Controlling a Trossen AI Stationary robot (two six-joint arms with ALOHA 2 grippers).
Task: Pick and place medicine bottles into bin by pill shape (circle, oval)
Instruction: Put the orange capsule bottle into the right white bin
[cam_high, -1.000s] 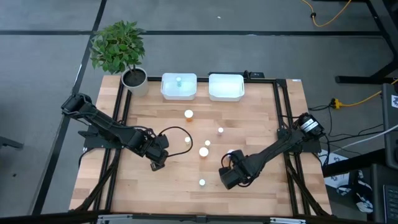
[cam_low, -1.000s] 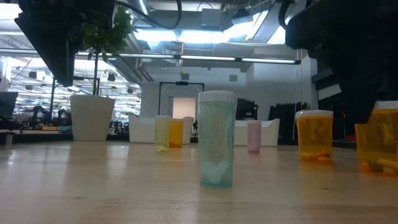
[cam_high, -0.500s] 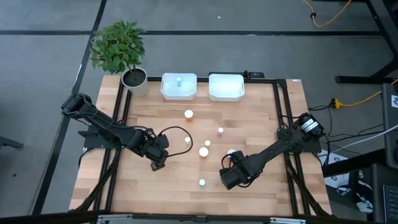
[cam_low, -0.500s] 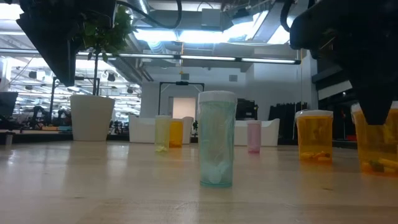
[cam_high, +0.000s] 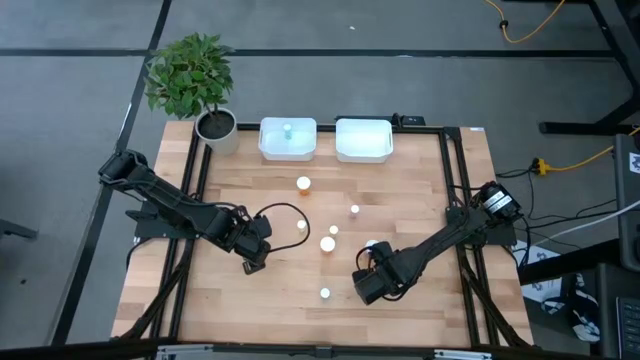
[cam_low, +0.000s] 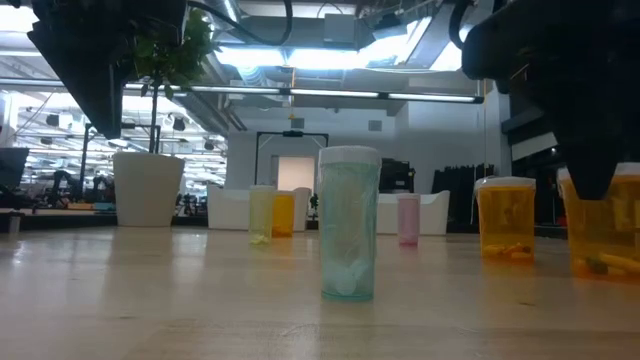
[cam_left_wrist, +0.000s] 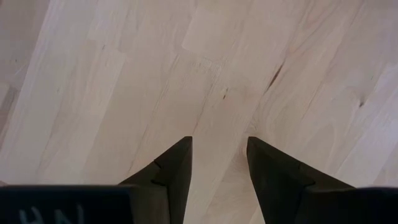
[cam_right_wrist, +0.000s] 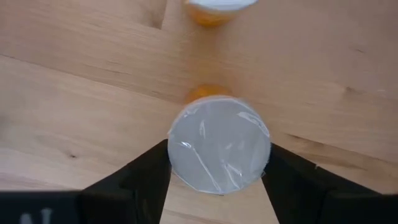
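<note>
Step in hand: grasp phase of a pick. R claw (cam_right_wrist: 219, 180) is down over an orange bottle (cam_right_wrist: 219, 152) at the near-right part of the bench (cam_high: 400, 200), one finger either side of its white cap. Fingers (cam_right_wrist: 140, 177) look touching or all but touching the cap edges; can't tell if it's firmly pinched yet. Low view shows the dark claw overlapping the bottle top, base seemingly still on the wood. Next move, I'd judge: firm up the squeeze, lift straight up w/o tipping, carry to whichever bin matches its pill shape. Shape isn't readable from here.

L claw (cam_left_wrist: 217, 168) hangs over bare wood at near-left, fingers a little apart, pinching nothing. Waiting.

Nearest the front edge: a pale bluish-green bottle (cam_low: 347, 222) standing alone, whitish pills at its bottom. A 2nd orange bottle (cam_low: 505, 217) stands just beyond the gripped one, orange pills at its bottom. Further out, mid-bench: more small bottles scattered, two of them close together.

Far edge: two white bins side by side. Left bin (cam_high: 288, 139) holds one small bottle, cap up. Right bin (cam_high: 363, 139) shows nothing inside. White plant pot (cam_high: 217, 127) sits left of the bins.
</note>
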